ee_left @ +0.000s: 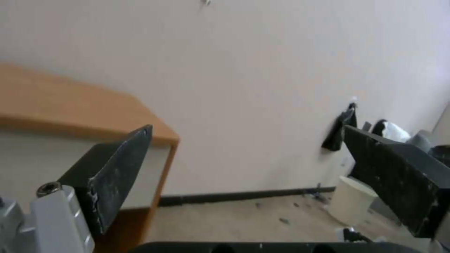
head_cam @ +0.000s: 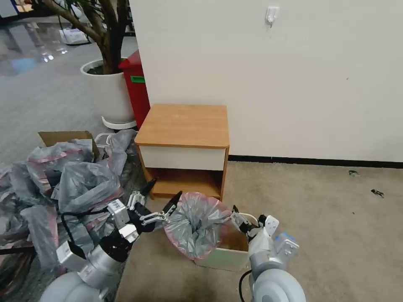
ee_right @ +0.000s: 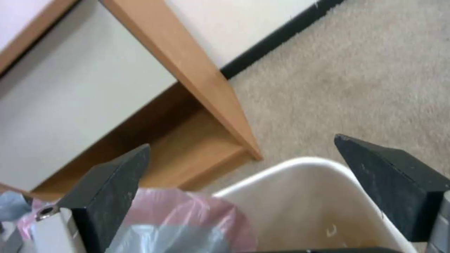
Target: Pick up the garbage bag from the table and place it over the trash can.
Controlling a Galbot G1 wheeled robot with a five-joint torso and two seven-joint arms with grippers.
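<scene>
The garbage bag point(head_cam: 195, 226), crinkly grey with a pink rim band, lies bunched over the left half of the trash can point(head_cam: 228, 258), a cream wastebasket on the carpet in front of the table point(head_cam: 182, 121). The can's right half shows bare inside. My left gripper point(head_cam: 168, 187) is open just left of the bag's rim, holding nothing. My right gripper point(head_cam: 245, 219) hovers over the can's right side by the bag's edge. In the right wrist view that gripper point(ee_right: 242, 141) is open above the can's rim point(ee_right: 281, 168) and the bag point(ee_right: 178, 218). In the left wrist view, my left gripper point(ee_left: 248, 127) spreads wide with the table point(ee_left: 70, 102) beyond it.
A heap of grey-and-pink bags point(head_cam: 63, 184) and a cardboard box point(head_cam: 63, 136) crowd the floor on the left. A red bin point(head_cam: 136, 88) and a white plant pot point(head_cam: 107, 94) stand behind the table. Open carpet point(head_cam: 327, 218) lies to the right, bounded by the wall.
</scene>
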